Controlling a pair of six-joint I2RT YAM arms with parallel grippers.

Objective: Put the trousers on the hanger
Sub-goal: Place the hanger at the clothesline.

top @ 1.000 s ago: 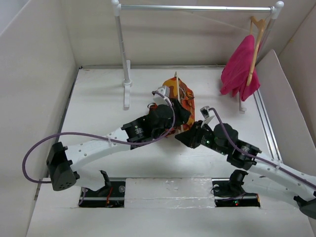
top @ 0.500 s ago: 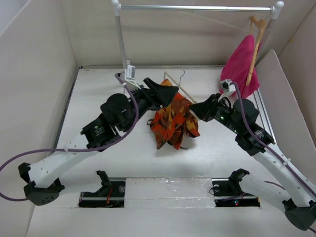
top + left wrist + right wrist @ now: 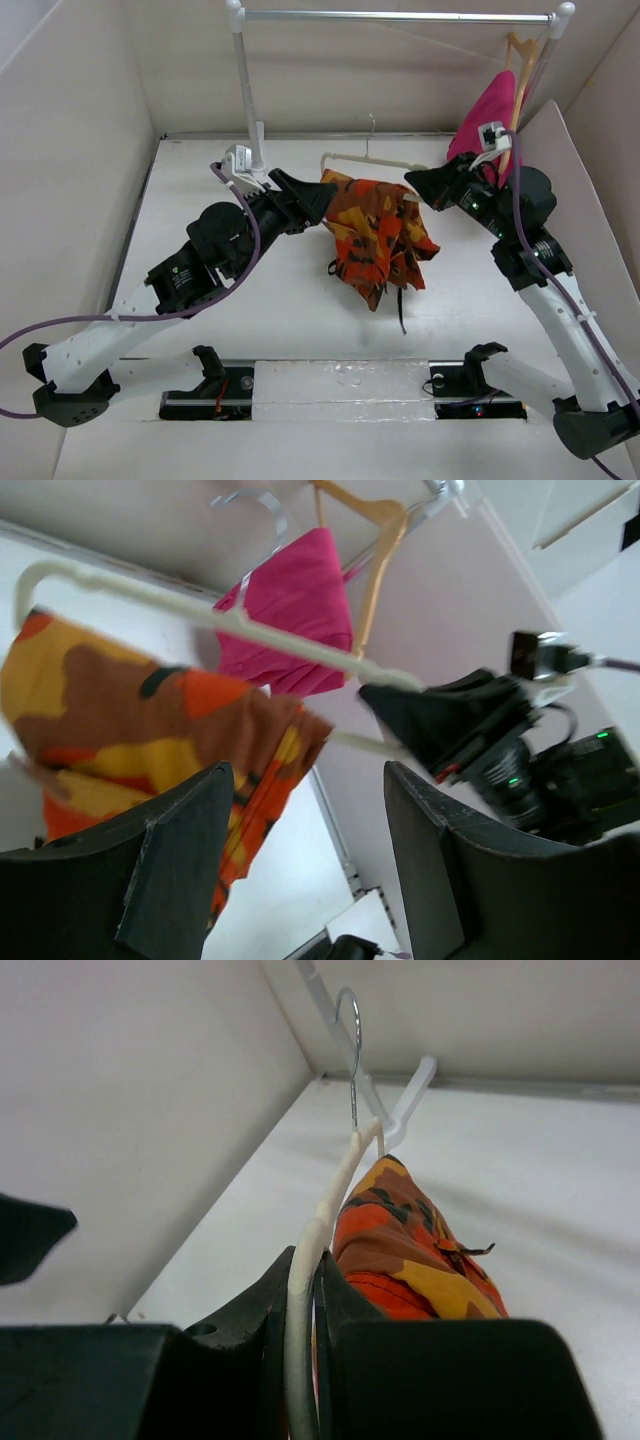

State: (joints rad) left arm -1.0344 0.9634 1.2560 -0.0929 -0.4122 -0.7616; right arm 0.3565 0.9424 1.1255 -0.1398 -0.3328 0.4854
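Observation:
The trousers (image 3: 380,235), in orange, yellow and brown camouflage, hang folded over the bar of the cream hanger (image 3: 362,160), off the table, with a dark drawstring dangling below. My right gripper (image 3: 415,185) is shut on the hanger's right end; in the right wrist view the hanger's pale arm (image 3: 322,1215) runs out from between the jaws of my right gripper (image 3: 305,1290), with the trousers (image 3: 420,1250) beside it. My left gripper (image 3: 318,200) is open beside the cloth's left edge. In the left wrist view nothing sits between the fingers (image 3: 170,860) of my left gripper (image 3: 310,850); the trousers (image 3: 130,720) hang from the hanger (image 3: 210,615) above.
A metal clothes rail (image 3: 400,17) spans the back on a white post (image 3: 245,90). A magenta-pink garment (image 3: 485,130) hangs from a tan wooden hanger (image 3: 520,60) at the rail's right end, just behind my right arm. Pale walls enclose the table.
Both arms have risen and moved back, lifting the hanger with the trousers off the table. The left gripper has opened and stands beside the cloth.

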